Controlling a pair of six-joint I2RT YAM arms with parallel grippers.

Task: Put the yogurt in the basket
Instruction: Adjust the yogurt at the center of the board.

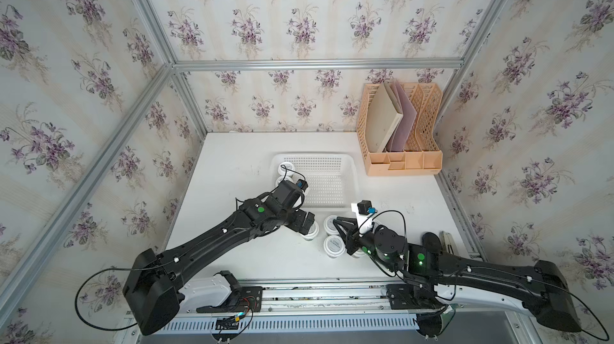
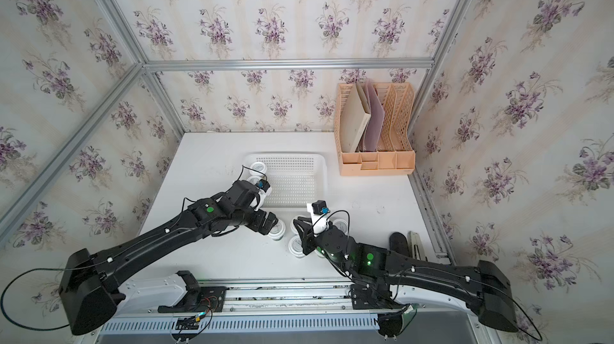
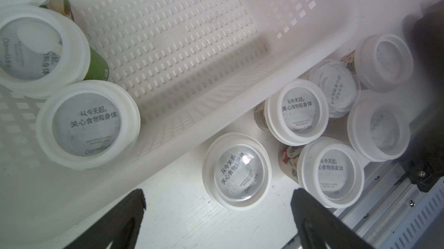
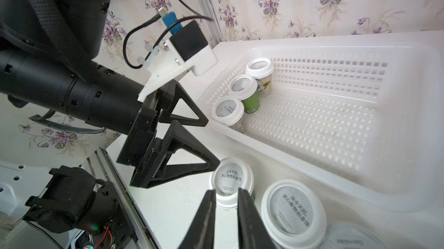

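The white perforated basket [image 1: 332, 189] [image 2: 295, 186] [image 3: 192, 43] [image 4: 312, 120] holds three yogurt cups [image 4: 227, 113] in a row along its left wall. Several more yogurt cups [image 1: 334, 246] [image 2: 296, 244] [image 3: 298, 113] stand on the table before its near side. My left gripper [image 1: 305, 217] [image 3: 221, 198] [image 4: 211, 142] is wide open at the basket's near-left corner, one finger beside a table cup [image 3: 236, 170] [image 4: 231, 180], holding nothing. My right gripper [image 1: 336, 221] [image 4: 225, 191] points at that same cup, its fingers only narrowly parted and empty.
A peach-orange file rack [image 1: 398, 159] [image 2: 375, 159] with folders stands at the back right. A black object [image 1: 432, 239] and a metal strip lie at the table's right edge. The metal rail [image 1: 332, 296] runs along the front. Both arms crowd the cups.
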